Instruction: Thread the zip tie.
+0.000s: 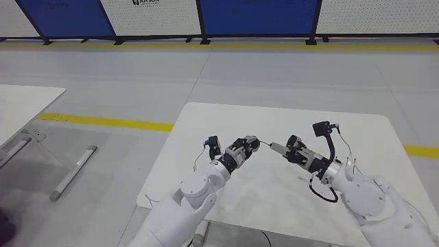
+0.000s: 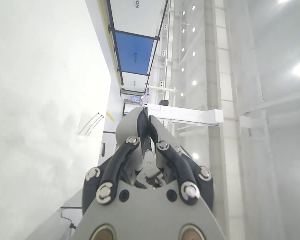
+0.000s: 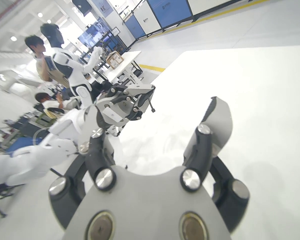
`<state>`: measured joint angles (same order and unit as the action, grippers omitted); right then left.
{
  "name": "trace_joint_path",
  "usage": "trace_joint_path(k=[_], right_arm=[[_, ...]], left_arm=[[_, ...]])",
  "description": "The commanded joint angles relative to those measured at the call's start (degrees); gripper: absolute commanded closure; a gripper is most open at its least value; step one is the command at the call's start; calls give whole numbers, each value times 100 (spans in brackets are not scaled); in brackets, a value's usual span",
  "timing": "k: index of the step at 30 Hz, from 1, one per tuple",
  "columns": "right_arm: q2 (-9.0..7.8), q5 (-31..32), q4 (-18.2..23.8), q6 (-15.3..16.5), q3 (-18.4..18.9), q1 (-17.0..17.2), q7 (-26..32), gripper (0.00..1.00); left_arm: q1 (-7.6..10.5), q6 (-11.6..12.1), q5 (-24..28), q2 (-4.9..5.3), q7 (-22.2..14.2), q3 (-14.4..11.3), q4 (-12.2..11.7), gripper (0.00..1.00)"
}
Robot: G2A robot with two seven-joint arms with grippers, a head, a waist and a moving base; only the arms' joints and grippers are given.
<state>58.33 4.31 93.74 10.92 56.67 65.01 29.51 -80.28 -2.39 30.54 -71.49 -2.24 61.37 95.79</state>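
Observation:
My left gripper (image 1: 252,142) hovers over the middle of the white table (image 1: 226,120), shut on a thin black zip tie (image 3: 151,104). In the right wrist view the tie sticks out of the left gripper (image 3: 146,96) with its small square head hanging free at the end. In the left wrist view the black pads (image 2: 143,123) are pressed together. My right gripper (image 3: 160,118) faces it at about the same height, a short way off, with its fingers (image 3: 218,116) spread wide open and nothing between them. From above, the right gripper (image 1: 280,148) nearly meets the tie's free end (image 1: 265,142).
Two or three spare black zip ties (image 2: 92,123) lie on the table beyond the left gripper. Another white table (image 1: 20,106) stands off to the left across the floor. Blue and white partition panels (image 1: 260,3) line the back.

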Motion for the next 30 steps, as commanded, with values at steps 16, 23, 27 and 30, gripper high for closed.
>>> trace_joint_path(k=[16, 23, 27, 30], right_arm=[[-21, -939, -22, -883, 194, -50, 928, 0], [43, -2797, -543, -972, 501, -149, 1639, 0], [40, -3155, -667, -973, 679, -147, 1752, 0], [40, -3155, -667, -973, 679, -147, 1752, 0]], left_arm=[[14, 145, -197, -48, 188, -168, -235, 100], [-192, 935, -2196, -36, 1058, -387, -223, 100], [-281, 874, -2341, -57, 1154, -486, -215, 100], [-281, 874, -2341, -57, 1154, -486, -215, 100]])
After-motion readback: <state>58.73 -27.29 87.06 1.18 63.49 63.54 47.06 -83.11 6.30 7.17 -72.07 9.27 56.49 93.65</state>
